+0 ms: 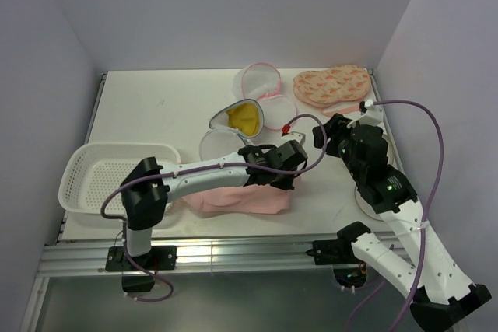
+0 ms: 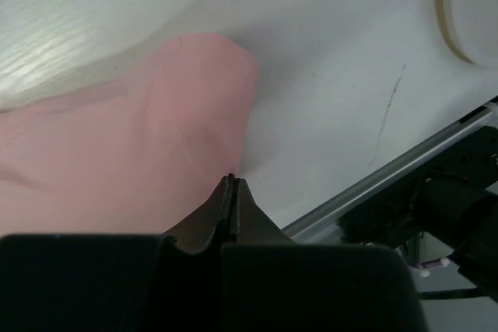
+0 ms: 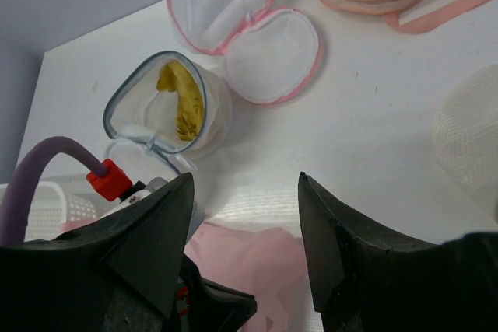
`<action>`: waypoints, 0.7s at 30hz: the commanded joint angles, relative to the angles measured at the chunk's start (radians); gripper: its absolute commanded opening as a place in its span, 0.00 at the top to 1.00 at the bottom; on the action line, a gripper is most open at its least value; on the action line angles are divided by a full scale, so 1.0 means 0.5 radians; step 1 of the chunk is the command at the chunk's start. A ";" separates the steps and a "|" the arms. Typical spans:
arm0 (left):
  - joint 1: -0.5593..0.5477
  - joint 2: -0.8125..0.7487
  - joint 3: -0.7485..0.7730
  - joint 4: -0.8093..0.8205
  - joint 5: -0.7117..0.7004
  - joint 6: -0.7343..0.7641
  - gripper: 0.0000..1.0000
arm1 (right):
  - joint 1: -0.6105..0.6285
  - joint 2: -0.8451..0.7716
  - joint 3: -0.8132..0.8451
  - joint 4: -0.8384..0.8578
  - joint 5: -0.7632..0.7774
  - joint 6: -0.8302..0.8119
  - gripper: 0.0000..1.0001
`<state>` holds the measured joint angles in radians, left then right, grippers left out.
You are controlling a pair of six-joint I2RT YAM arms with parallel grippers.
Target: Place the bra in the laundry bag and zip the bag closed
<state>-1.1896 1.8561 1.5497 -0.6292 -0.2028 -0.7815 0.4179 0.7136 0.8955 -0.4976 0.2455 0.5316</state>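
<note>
Sitting open: laundry bag [image 3: 138, 114] w/ yellow cloth [image 3: 180, 100].

I see a white bench [image 1: 156, 106] w/ a white basket [image 1: 117, 176] at L, pink cloth [image 1: 241, 201] front ctr, laundry bag [image 1: 219, 145] open mid-bench, pink-rimmed mesh bag [image 1: 264, 83] behind it, peach patterned pad [image 1: 331, 85] back R.

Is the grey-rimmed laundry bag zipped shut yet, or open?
Open. The laundry bag has its two domes splayed apart with the grey rim unzipped, and a yellow item shows inside one dome.
</note>
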 commanded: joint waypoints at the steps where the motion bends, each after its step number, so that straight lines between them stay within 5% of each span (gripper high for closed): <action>1: -0.011 0.055 0.149 0.292 0.111 -0.032 1.00 | -0.029 0.006 0.062 -0.039 0.009 -0.057 0.36; 14: 0.011 0.291 0.524 0.326 0.249 0.112 1.00 | -0.081 0.039 0.126 -0.042 -0.009 -0.088 0.36; 21: 0.032 0.178 0.144 0.574 0.268 -0.020 1.00 | -0.090 0.045 0.093 -0.033 -0.037 -0.081 0.36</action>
<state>-1.1698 1.9919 1.6852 -0.4358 -0.0978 -0.7807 0.3702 0.7288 0.9257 -0.5171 0.2611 0.5034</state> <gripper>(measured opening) 0.010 0.634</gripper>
